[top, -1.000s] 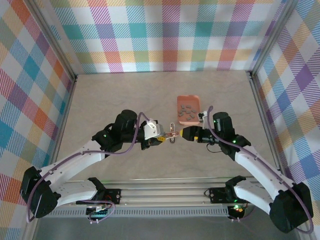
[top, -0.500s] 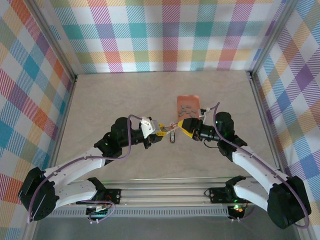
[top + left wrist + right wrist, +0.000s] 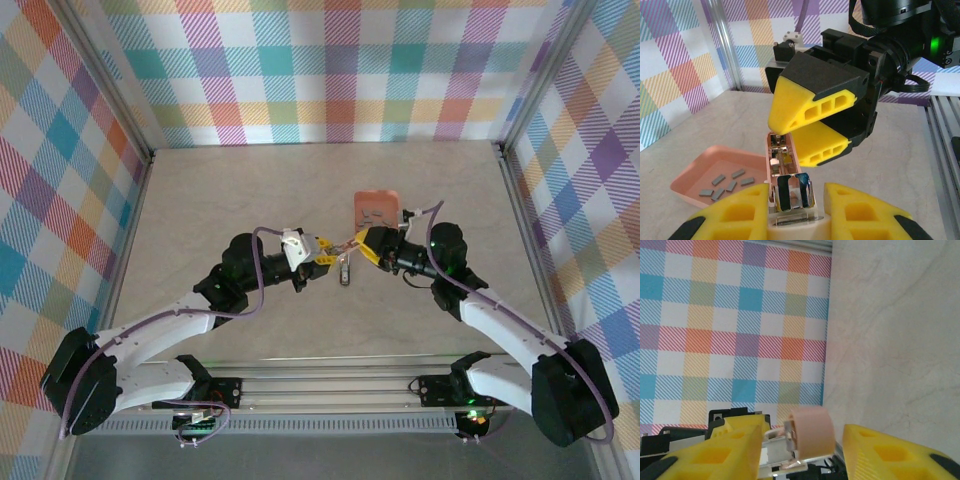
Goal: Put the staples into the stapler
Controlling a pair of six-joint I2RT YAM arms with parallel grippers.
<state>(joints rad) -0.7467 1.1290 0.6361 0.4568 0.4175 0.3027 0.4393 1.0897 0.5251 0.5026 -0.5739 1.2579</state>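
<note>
Right fingers (image 3: pixel 812 102) now closer together, around open stapler (image 3: pixel 782 165) between left fingers (image 3: pixel 730 217).

Overhead, the staples (image 3: pixel 378 212) are too small to count and the right hand (image 3: pixel 358 243) hides the tray's (image 3: pixel 372 196) near end.

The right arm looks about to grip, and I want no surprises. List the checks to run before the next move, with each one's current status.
1. Left end effector clamped on the stapler base: ok.
2. Stapler opened, metal channel exposed: ok.
3. Right end effector straddling the stapler's far end: ok.
4. Right end effector closed on that end: not ok, there is a gap beside the stapler in the right wrist view.
5. Staples available, lying loose in the tray: ok.
6. Channel free of old staples: cannot tell.
</note>
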